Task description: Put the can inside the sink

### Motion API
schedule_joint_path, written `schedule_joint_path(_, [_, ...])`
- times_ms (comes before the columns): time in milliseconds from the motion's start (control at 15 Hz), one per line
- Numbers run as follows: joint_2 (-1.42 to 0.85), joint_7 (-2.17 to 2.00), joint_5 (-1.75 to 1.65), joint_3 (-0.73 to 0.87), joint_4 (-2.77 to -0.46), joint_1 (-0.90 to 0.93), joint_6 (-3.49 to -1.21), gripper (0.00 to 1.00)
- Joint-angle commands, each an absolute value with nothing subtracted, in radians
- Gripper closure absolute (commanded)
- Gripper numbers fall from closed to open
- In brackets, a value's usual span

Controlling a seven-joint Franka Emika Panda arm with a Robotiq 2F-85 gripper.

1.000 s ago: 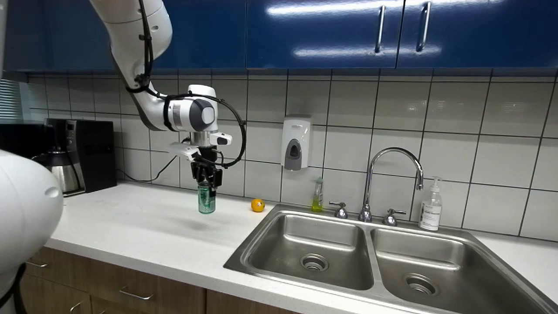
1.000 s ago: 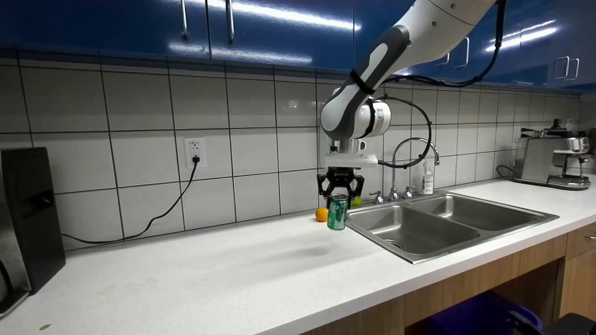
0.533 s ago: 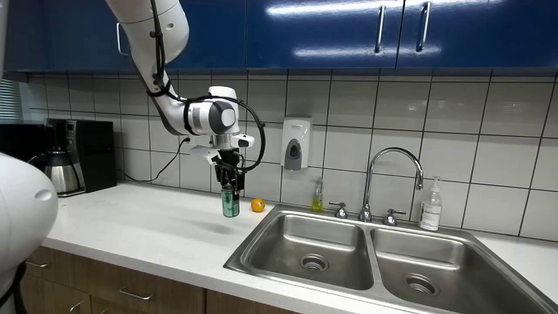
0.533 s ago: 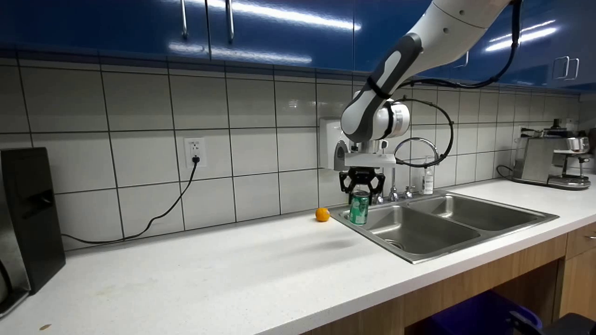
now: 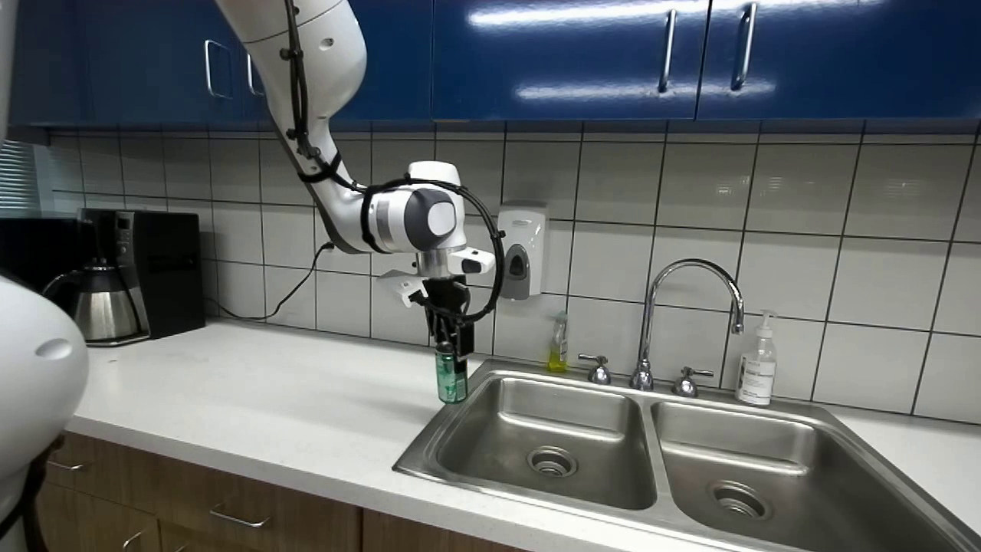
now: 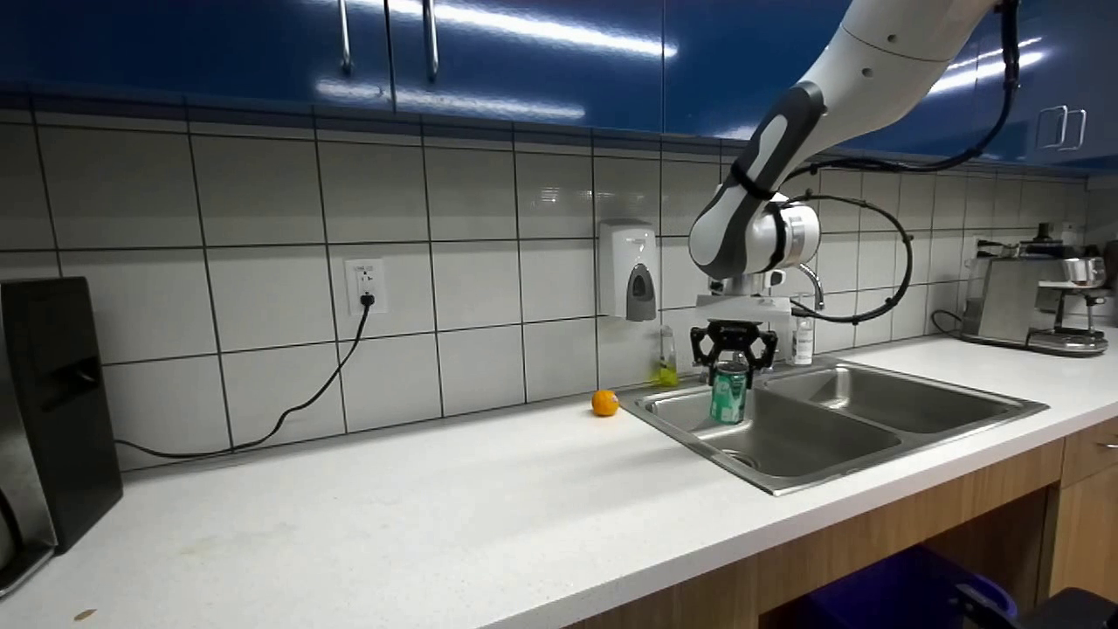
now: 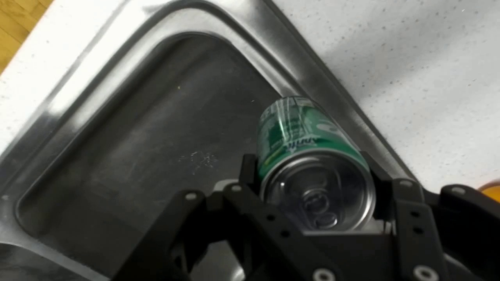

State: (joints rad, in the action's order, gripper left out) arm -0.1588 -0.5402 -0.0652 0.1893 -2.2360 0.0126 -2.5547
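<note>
- Fingers [image 7: 248, 169] are snug against both sides of the can [image 7: 316, 168], one pad per side, so yeah, the gripper [image 6: 732, 376] has a proper hold on it.
- Can's upright, silvery top with the pull tab facing up toward the gripper, green body hanging below.
- Where it is: right at the edge of the sink [image 5: 661, 460], on the side where that round orange object [image 6: 604, 403] sits. Wrist view has it lined up partly with the steel rim, partly with the basin.
- Pretty sure it's held off the surface, because across the exterior views its base lines up with different bits of the sink. How high, can't tell.
- Sink's the stainless two-basin kind, round drain [image 5: 552, 461] in each, tall curved faucet [image 5: 648, 322] at the back with a lever handle [image 5: 598, 370] either side.
- Round orange object is on the white counter [image 6: 393, 524] near the sink's corner. Wrist view catches just a sliver of it.
- Clear bottle [image 5: 559, 349] with yellowish liquid stands at the back of the sink, pump bottle [image 5: 757, 368] past the faucet, soap dispenser [image 6: 627, 271] on the tiled wall.
- Black coffee maker [image 5: 165, 276] is well apart from the can, along the counter.
- Blue cabinets [image 5: 567, 61] run across the top.
</note>
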Motion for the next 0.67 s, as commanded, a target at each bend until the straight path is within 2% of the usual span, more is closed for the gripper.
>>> schedule_joint_path(0, [-0.148,-0.582,-0.101,0.210,-2.253,-0.023,-2.583,0.62])
schedule_joint_path(600, [-0.310,-0.560,-0.078,0.247,-2.172,-0.045,-2.633,0.62])
